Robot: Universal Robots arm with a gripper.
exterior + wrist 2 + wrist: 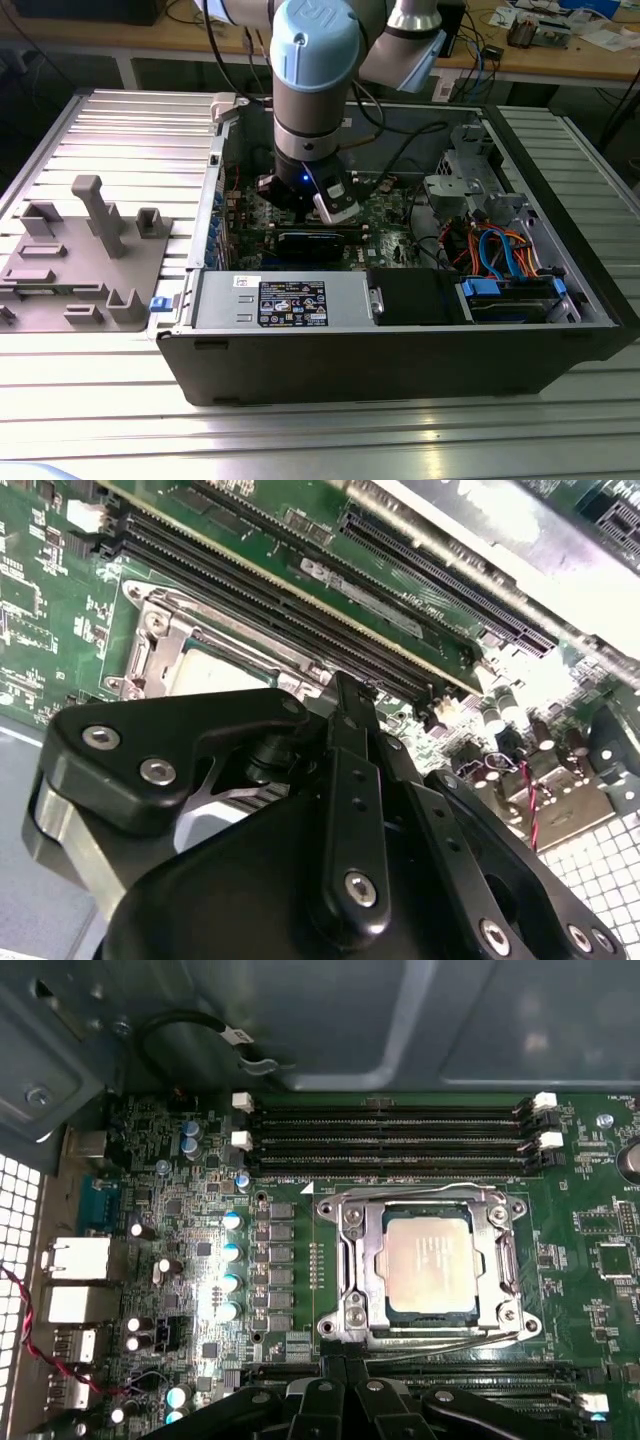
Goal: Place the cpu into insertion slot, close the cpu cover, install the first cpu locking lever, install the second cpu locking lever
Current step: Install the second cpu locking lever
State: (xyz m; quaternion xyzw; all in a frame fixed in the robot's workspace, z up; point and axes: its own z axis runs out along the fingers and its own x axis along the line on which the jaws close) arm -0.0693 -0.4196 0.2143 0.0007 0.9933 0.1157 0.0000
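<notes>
- The arm [312,90], with a pale blue cap on its wrist joint, reaches straight down into the open computer case [400,330], its wrist held vertical above the green circuit board [200,1220].
- The gripper [345,1370] is black, with bolted linkage bars; in the first wrist view its tips sit at the edge of the picture, just beside the socket's rim, hovering over the long black memory slots [470,1375] on that side.
- The jaws are pressed together; nothing is seen pinched between them.
- The cpu [430,1260], a flat square chip with a dull silver-grey metal top, lies seated in the insertion slot [352,1260], the square socket on the board.
- The cpu cover [497,1260], a thin shiny metal frame with a square window, lies flat over the chip, with the chip's top showing through the window.
- Thin wire levers run along the frame's edges; whether they are latched cannot be told.
- Four more memory slots [390,1135] with white end clips lie parallel on the socket's other side.
- In the exterior view, the case rests on a ribbed aluminium worktop [130,140]; a grey plastic fixture [85,255] with upright posts stands to the exterior view's left of the case.
</notes>
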